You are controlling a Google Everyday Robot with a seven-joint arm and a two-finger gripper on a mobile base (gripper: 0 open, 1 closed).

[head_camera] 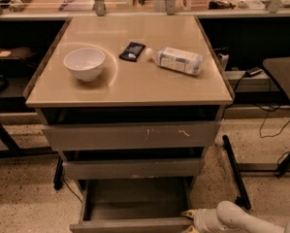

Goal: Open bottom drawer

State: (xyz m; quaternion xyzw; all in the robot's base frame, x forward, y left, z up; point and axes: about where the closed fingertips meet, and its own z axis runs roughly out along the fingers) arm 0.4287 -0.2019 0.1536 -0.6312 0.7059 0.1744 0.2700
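Note:
The bottom drawer (135, 204) is the slimmest of three grey drawers under the tan-topped cabinet. It stands pulled far out toward me, its shallow grey tray body showing and its flat front (130, 225) at the lower edge of the view. My gripper (189, 219) is at the drawer front's right end, at the bottom right of the view, on a pale arm. Above it are the medium plain drawer front (132, 168) and the widest front with pale scratches (130, 136).
On the cabinet top (130, 86) sit a white bowl (84, 63), a small black packet (132, 51) and a clear plastic bottle lying on its side (176, 59). A black table leg (235, 171) runs along the floor to the right. A desk with clutter stands behind.

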